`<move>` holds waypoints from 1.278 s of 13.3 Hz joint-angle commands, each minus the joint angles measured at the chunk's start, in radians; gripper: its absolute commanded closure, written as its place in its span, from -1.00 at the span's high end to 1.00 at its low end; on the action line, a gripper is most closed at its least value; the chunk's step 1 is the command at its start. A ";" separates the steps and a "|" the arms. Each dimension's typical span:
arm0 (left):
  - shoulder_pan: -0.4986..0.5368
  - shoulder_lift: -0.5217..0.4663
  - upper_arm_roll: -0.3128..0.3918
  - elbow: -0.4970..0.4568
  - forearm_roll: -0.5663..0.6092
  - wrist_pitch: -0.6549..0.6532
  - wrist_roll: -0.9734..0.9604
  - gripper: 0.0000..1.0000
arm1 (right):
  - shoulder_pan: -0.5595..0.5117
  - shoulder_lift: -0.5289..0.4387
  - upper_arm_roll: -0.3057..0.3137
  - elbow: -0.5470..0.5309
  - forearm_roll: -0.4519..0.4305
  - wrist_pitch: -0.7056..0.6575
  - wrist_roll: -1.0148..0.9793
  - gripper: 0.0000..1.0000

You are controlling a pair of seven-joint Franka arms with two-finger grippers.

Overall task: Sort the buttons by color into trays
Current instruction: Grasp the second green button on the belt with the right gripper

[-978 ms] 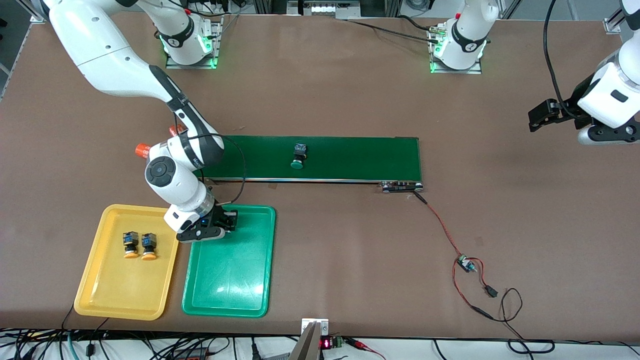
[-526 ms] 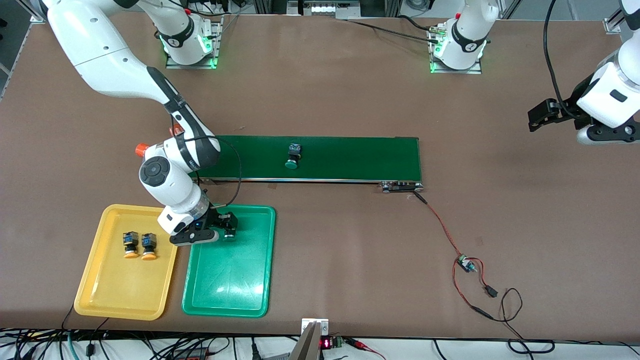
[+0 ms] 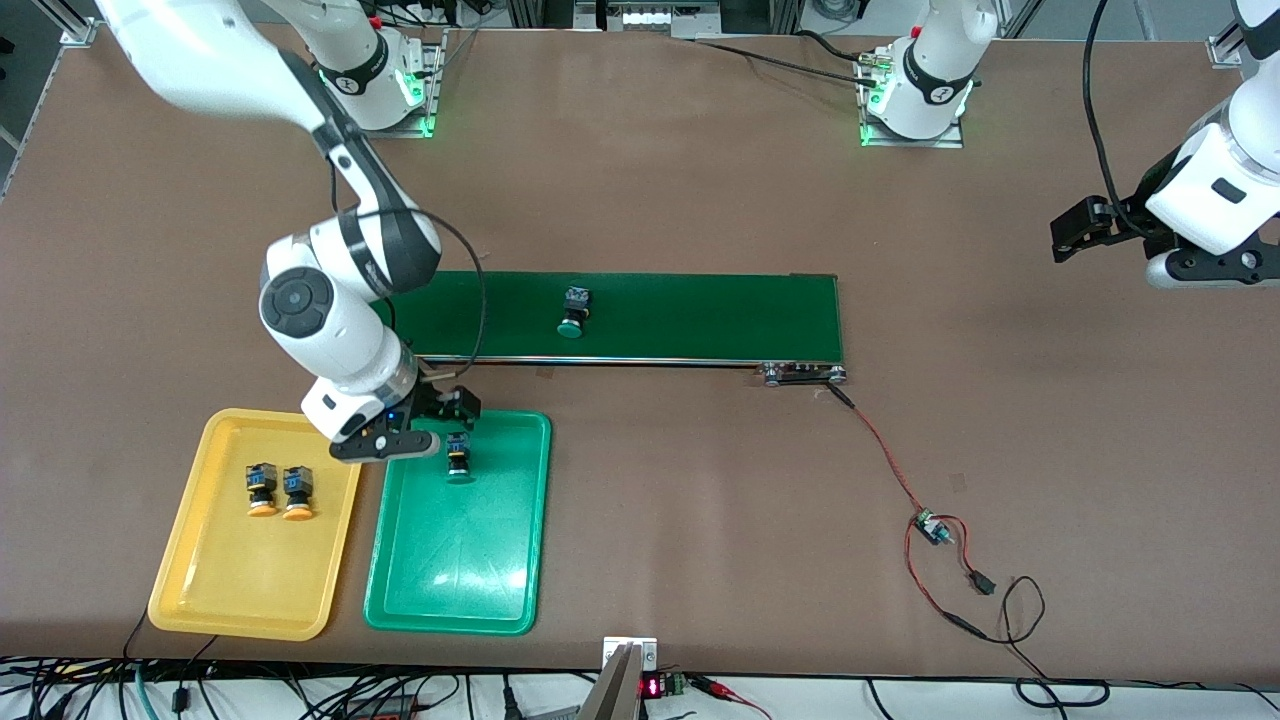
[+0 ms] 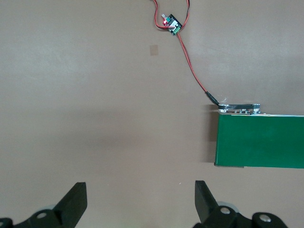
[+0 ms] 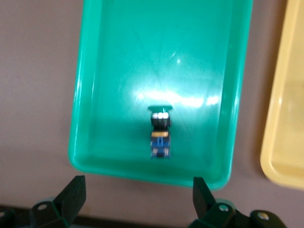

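We log the right gripper (image 3: 440,405) now risen, jaws wide, its green-capped button (image 3: 459,455) released into the shallow green plastic tray (image 3: 500,590); the yellow tray (image 3: 190,590) holds two orange-capped buttons (image 3: 278,490); the left gripper (image 3: 1075,228) waits open, empty.

Both arms: glossy white shells, black joint bands, black printed marks on the lower collars. Bases on metal plates, green light glowing at each foot. Right arm (image 3: 330,300) has a round dark-grey cap on its wrist and a thin black cable looping alongside. Grippers black: right gripper (image 3: 425,420), left gripper (image 3: 1075,230), flat angular fingers (image 4: 73,204).
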 commanded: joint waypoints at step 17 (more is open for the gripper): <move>0.002 -0.001 -0.001 0.018 -0.012 -0.022 0.015 1.00 | -0.006 -0.356 0.197 -0.624 -0.002 0.261 0.467 1.00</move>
